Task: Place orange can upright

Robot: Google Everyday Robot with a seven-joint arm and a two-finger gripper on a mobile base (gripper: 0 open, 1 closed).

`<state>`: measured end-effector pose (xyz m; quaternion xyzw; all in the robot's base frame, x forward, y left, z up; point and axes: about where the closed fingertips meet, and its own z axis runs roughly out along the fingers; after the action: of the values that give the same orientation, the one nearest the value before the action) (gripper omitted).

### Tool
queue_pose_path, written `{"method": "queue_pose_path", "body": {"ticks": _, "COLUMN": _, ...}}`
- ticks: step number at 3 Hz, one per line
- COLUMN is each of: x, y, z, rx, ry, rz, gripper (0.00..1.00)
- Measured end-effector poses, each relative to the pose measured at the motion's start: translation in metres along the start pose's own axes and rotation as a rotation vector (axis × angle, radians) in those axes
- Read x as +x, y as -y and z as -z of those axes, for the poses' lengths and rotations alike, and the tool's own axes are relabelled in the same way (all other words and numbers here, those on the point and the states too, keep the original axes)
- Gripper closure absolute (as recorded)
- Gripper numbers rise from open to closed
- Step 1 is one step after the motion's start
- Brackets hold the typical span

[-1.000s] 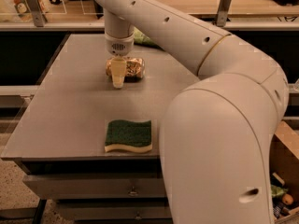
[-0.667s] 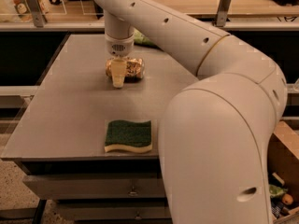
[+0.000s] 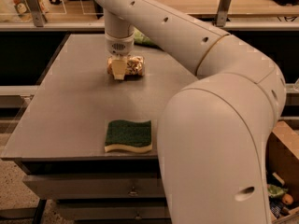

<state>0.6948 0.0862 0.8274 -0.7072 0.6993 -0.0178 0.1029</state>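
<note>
The orange can (image 3: 134,65) lies on its side on the grey table (image 3: 70,101), toward the back middle. Its mottled orange-gold side faces the camera. My gripper (image 3: 117,70) points straight down and sits at the can's left end, touching or covering it, low over the table top. The arm reaches in from the right foreground.
A green-and-yellow sponge (image 3: 128,136) lies near the table's front edge. A green snack bag (image 3: 142,38) peeks out behind the arm at the back. A railing runs behind the table. A cardboard box (image 3: 282,171) with items stands on the floor at right.
</note>
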Motion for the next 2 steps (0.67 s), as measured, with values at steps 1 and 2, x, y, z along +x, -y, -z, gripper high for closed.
{"method": "queue_pose_path", "body": {"ticks": 1, "x": -0.005, "y": -0.004, "z": 0.018, "rx": -0.026, "ry": 0.086, "rz": 0.009, "gripper": 1.00}}
{"method": "queue_pose_path", "body": {"ticks": 2, "x": -0.012, "y": -0.013, "z": 0.063, "rx": -0.061, "ry": 0.301, "rz": 0.007, "gripper": 1.00}}
